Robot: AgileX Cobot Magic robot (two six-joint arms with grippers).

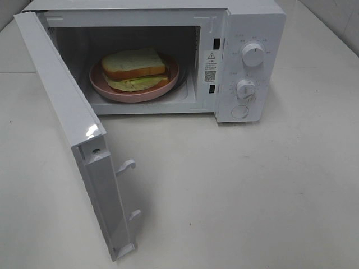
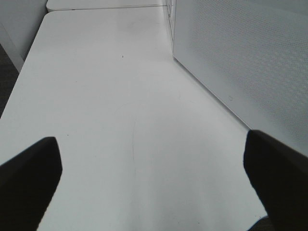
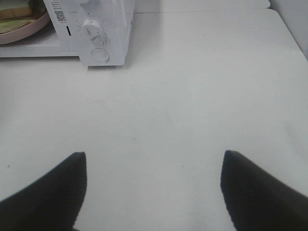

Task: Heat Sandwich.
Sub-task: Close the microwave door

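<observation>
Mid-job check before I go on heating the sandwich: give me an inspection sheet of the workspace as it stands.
Surface: white table, no spills or marks of note.
Job's things: sandwich lies on the pink plate inside the microwave; door swung wide open; knobs and round button on the front panel.
Clutter: nothing seen.
End effectors: left end effector open, empty, over the table near the door; right end effector open, empty, over the table in front of the panel.
Cables: nothing seen.
Surroundings: dark floor past the table's edge.
</observation>
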